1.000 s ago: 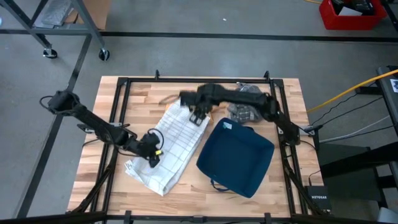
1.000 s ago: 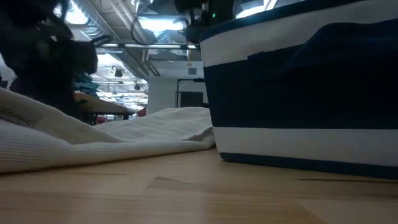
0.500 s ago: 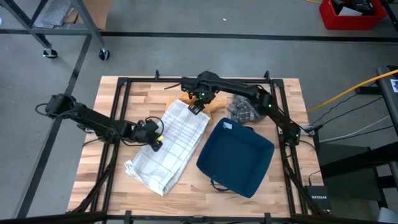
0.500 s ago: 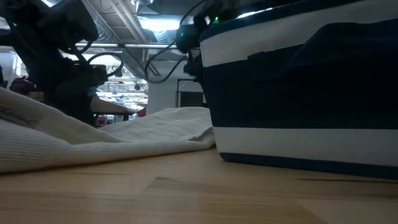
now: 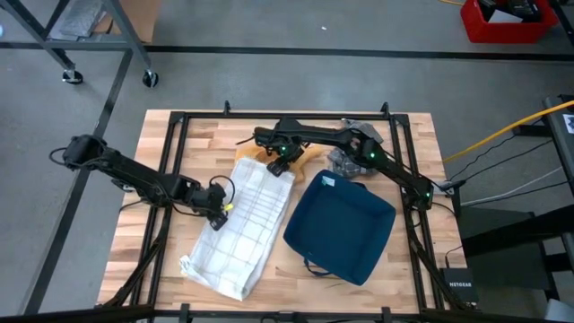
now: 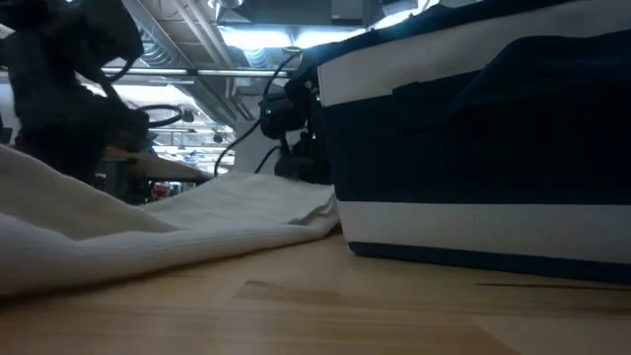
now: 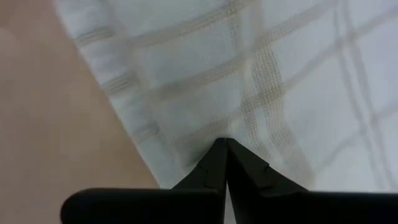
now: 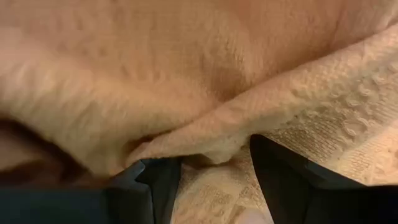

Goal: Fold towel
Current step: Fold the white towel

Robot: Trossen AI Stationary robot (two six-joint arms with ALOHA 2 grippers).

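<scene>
Left gripper (image 5: 218,208) pinched shut at towel (image 5: 242,229) edge; whether cloth is caught between tips, unclear. Towel spreads from it diagonally toward basket (image 5: 341,224). Right gripper (image 5: 276,162) at towel's far end, fingers (image 8: 286,180) part open over orange cloth (image 8: 205,74), holding nothing. Advice: confirm firm pinch, lift edge low, carry evenly across. Low view: basket wall hides far table; grey cloth (image 5: 348,161) content unclear.
</scene>
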